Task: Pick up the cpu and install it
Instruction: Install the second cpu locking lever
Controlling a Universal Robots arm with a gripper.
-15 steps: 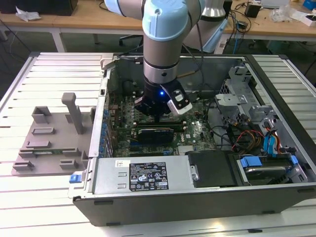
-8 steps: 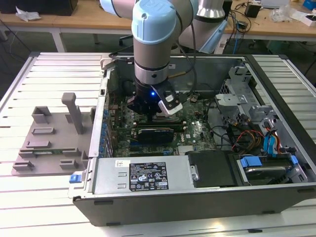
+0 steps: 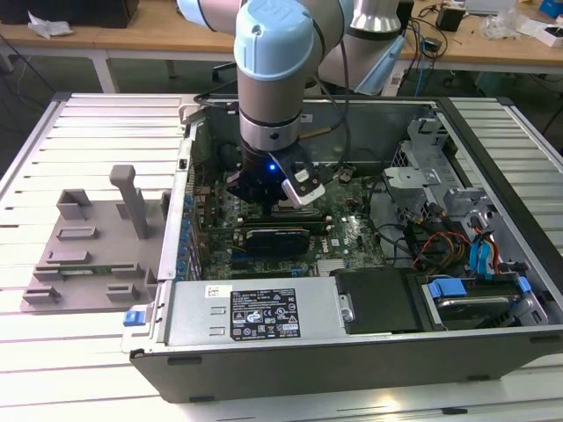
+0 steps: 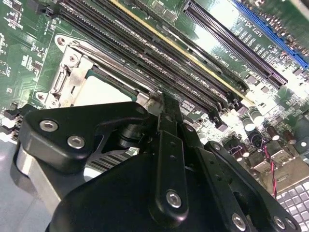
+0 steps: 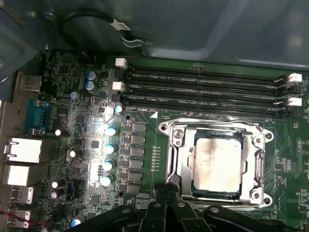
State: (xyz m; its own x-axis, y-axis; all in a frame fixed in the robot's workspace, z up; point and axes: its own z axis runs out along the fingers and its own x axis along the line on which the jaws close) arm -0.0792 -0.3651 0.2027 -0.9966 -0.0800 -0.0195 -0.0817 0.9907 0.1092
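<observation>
On the exterior view's left, a grey tray [image 3: 88, 255] lies on the counter [image 3: 53, 352]. Right of it, inside the open computer case [image 3: 369, 352], the gripper [image 3: 280, 207] hangs low over the motherboard [image 5: 87, 121]. The cpu [image 5: 217, 164] sits seated in its socket frame [image 5: 176, 164], free of the jaws; they are shut.

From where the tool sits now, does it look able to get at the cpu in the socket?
Probably yes. The cpu lies face up in the metal socket frame with nothing over it, and the tool hangs just beside the frame, inside the open computer case.
</observation>
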